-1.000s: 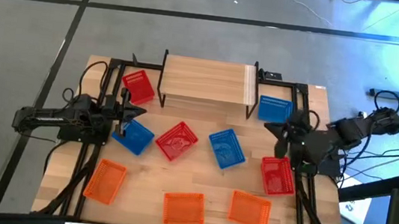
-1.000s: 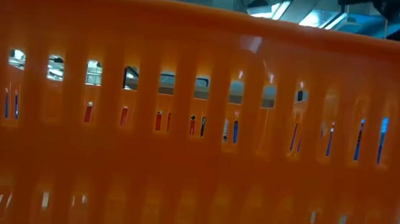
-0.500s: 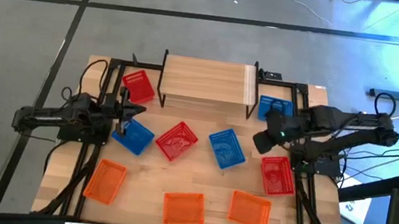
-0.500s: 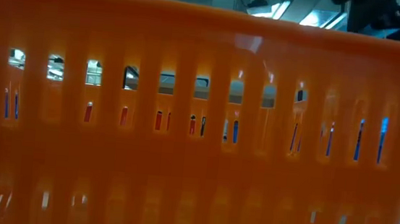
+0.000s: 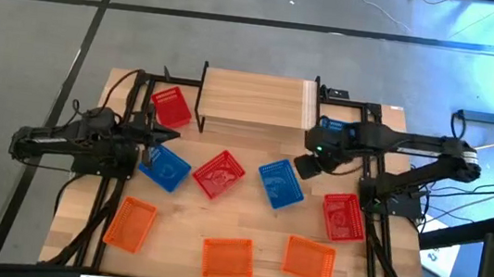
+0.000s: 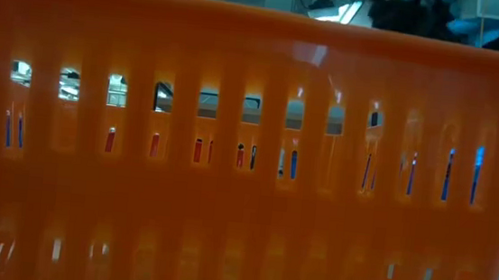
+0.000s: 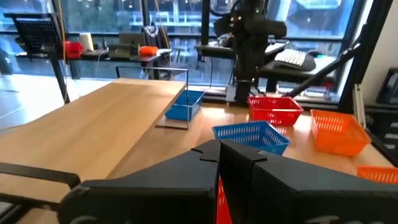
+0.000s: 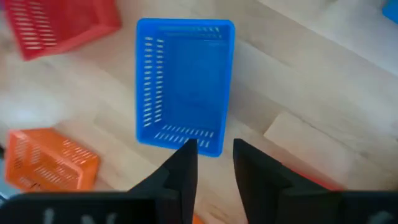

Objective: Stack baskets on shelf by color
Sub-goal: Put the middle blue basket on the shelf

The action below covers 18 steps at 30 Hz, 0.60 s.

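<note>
Right gripper (image 5: pixel 304 167) released, fingers apart, arm stretched left over the middle blue basket (image 5: pixel 280 183). Left gripper (image 5: pixel 156 136) clenched, empty. Table: three red, three blue, three orange.

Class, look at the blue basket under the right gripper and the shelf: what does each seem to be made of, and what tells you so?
Blue basket: apparently moulded plastic, smooth and evenly coloured, with regular slots in its walls. Shelf: top looks like light wood, with visible plank lines and a matt finish; its thin black legs are probably metal.
</note>
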Each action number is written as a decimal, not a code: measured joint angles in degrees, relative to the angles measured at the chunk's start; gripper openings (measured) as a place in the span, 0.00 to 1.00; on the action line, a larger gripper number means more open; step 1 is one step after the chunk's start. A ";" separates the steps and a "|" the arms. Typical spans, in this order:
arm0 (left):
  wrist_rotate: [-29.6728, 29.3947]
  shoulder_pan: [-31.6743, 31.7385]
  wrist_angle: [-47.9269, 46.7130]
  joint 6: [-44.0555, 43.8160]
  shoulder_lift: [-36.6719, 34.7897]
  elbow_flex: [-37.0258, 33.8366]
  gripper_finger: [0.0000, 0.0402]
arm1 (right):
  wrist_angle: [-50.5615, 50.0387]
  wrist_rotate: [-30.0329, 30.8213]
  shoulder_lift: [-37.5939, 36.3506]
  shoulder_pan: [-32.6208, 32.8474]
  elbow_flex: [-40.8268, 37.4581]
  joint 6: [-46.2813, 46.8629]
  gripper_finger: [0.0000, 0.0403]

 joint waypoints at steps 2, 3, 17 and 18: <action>-0.01 0.00 -2.77 0.00 2.14 1.75 0.00 | -0.08 -0.41 2.54 -1.13 -0.02 0.02 0.25; -0.01 0.00 -4.22 0.00 3.24 2.63 0.00 | -0.15 -0.59 3.80 -1.59 -0.02 0.03 0.25; 0.14 0.00 -6.83 0.46 13.09 11.13 0.00 | 3.50 -5.32 21.11 -4.56 -0.07 -7.83 0.25; 0.14 0.00 -6.83 0.48 13.10 11.36 0.00 | 3.90 -5.31 21.96 -4.71 -0.08 -8.86 0.25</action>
